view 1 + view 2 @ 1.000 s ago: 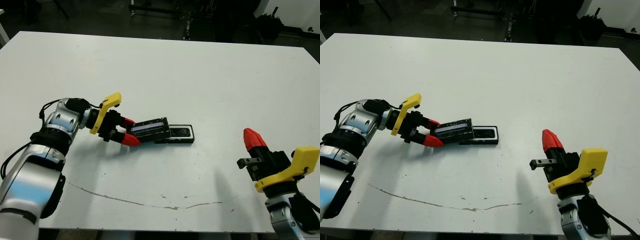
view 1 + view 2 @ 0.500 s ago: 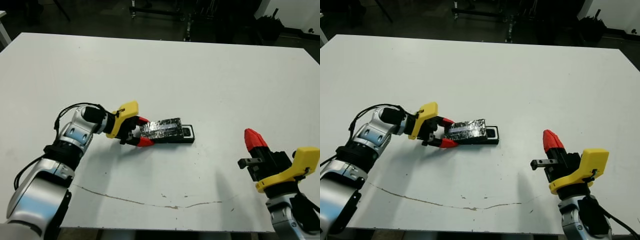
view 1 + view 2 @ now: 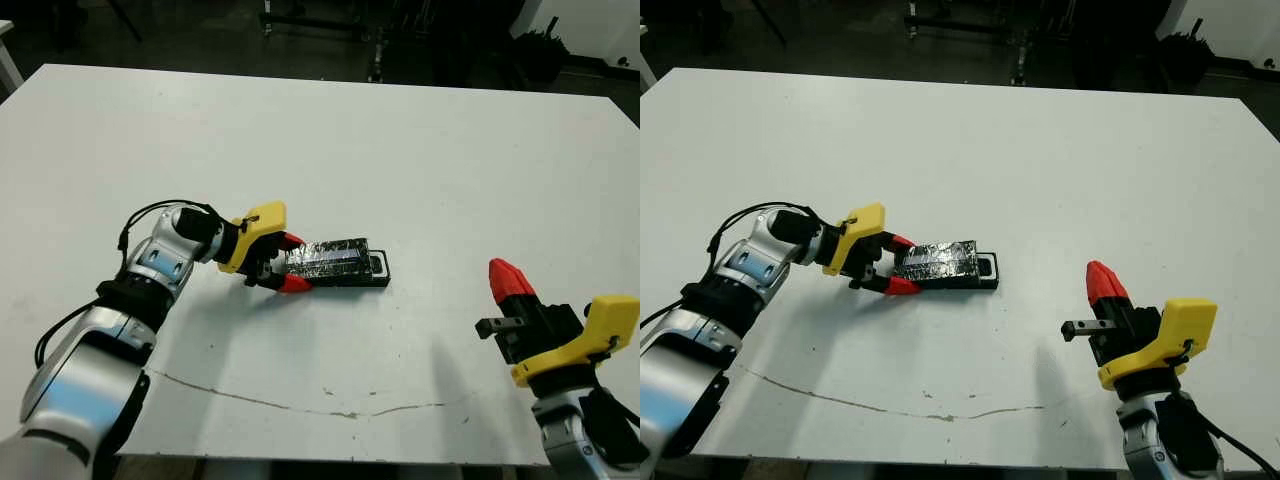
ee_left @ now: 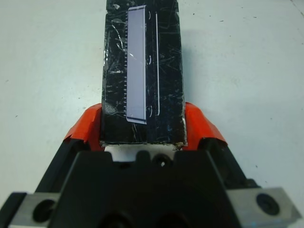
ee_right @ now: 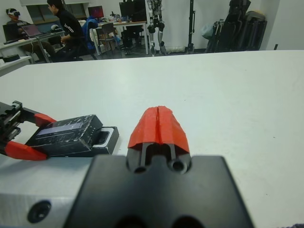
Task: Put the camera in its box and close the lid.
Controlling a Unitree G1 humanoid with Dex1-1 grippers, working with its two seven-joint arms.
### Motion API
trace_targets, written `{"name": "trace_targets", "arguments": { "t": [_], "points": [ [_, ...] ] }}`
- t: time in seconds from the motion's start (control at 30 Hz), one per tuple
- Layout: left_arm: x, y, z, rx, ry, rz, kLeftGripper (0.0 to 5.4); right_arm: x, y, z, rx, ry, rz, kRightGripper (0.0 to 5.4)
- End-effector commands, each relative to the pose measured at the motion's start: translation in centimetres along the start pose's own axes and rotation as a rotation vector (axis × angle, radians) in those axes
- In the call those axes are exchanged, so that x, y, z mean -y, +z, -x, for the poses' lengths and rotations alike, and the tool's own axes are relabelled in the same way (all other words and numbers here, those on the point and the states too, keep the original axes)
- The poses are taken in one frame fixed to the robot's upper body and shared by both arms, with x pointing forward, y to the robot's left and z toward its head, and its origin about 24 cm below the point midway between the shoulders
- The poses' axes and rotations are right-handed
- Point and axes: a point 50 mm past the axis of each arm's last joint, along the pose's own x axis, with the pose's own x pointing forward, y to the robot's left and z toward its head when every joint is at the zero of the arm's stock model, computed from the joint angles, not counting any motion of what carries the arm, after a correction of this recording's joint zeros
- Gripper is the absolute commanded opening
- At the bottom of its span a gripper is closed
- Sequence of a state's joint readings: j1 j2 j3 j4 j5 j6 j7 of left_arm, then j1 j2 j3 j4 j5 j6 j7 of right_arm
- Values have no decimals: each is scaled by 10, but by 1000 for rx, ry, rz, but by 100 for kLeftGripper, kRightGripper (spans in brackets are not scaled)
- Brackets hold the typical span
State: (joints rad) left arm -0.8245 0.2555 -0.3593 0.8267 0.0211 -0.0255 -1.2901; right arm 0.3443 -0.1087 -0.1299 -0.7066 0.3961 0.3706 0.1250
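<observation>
Lid (image 3: 333, 260), clamped at its near end by the left gripper (image 3: 280, 262), lies lengthwise over the box (image 3: 377, 270), whose far end shows uncovered; right gripper (image 3: 503, 276) clenched, well apart.

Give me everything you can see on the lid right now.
The lid is a flat black rectangular slab with a glossy, crinkly top and a pale silvery stripe along its length. The left tool grips one short end, a red finger on each long side. It lies over most of the box, whose far end still sticks out uncovered. Whether it sits fully down on the box cannot be told.
</observation>
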Motion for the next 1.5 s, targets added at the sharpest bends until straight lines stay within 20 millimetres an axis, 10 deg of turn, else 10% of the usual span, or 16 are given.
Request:
{"name": "trace_targets", "arguments": {
  "t": [0.03, 1.1, 1.5],
  "points": [
    [5, -1, -23, -44, -77, 54, 317, 1, 0, 2, -8, 2, 2, 0],
    [17, 28, -79, -184, -174, 33, 317, -2, -3, 5, -12, -3, -21, 0],
    [10, 7, -48, -165, -103, -97, 482, -2, -4, 6, -19, 3, -26, 0]
  ]
}}
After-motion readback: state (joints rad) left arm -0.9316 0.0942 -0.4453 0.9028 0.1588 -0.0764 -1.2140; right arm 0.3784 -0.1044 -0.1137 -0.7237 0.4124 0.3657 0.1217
